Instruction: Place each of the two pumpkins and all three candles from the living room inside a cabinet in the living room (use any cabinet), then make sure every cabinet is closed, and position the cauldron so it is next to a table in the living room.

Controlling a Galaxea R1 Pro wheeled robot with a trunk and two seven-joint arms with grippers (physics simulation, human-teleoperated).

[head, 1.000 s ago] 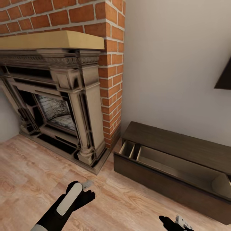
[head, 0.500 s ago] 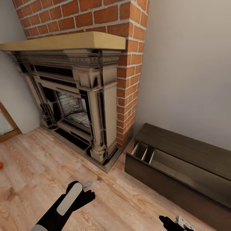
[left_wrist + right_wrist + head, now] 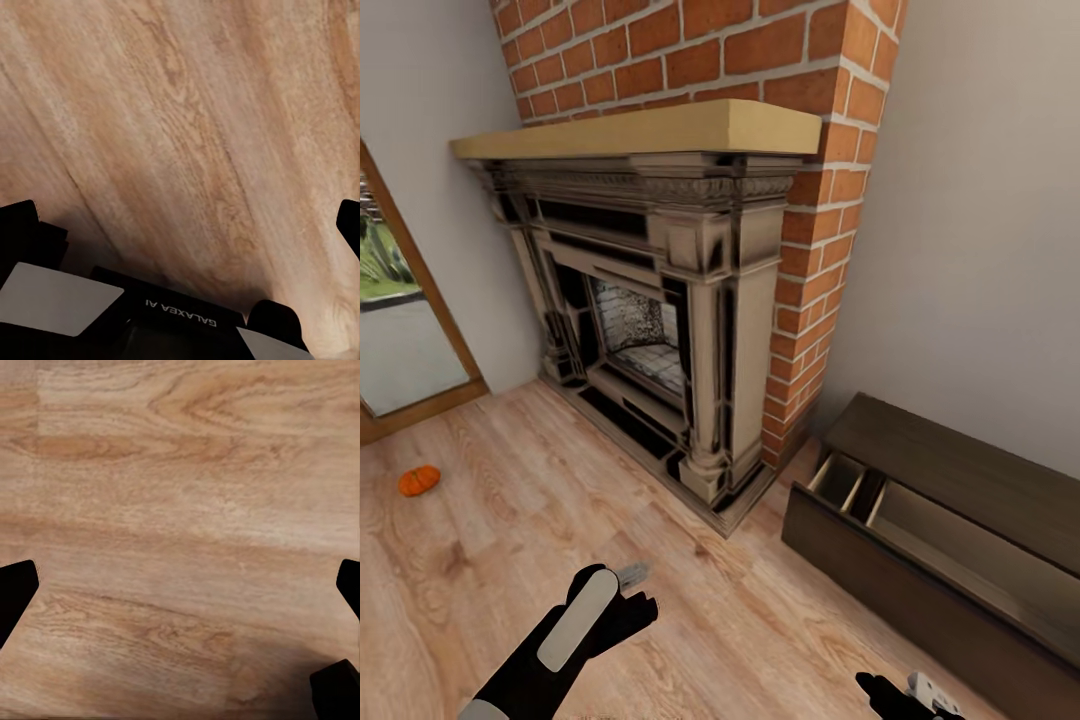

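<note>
Head view: one pumpkin [image 3: 419,480] lies on the wood floor [image 3: 510,520] at your far left, near the foot of a wood-framed glass door [image 3: 400,320] and well apart from both arms. It sits alone on bare boards, nothing touching it.

The cabinet [image 3: 950,520] stands along the white wall [image 3: 980,250] at your right. Its top drawer is pulled out; you see pale wood insides with a divider setting a small compartment apart from a long one. What shows of both compartments holds nothing; the far right end of the drawer is cut by the picture edge.

Between door and cabinet: a brick chimney breast [image 3: 810,200] with a beige-and-black ornate fireplace surround [image 3: 680,300] and a pale wooden mantel shelf [image 3: 650,130].

Your left gripper [image 3: 630,585] hangs low over the floor in front of the hearth, holding nothing. In the left wrist view the fingertips [image 3: 19,217] sit at opposite edges of the picture with bare floor between them, so the jaws are spread wide.

Your right gripper [image 3: 910,692] is at the bottom edge of the head view, just in front of the cabinet's front panel. In the right wrist view the fingertips [image 3: 16,585] likewise stand far apart over bare floorboards, nothing between them.
</note>
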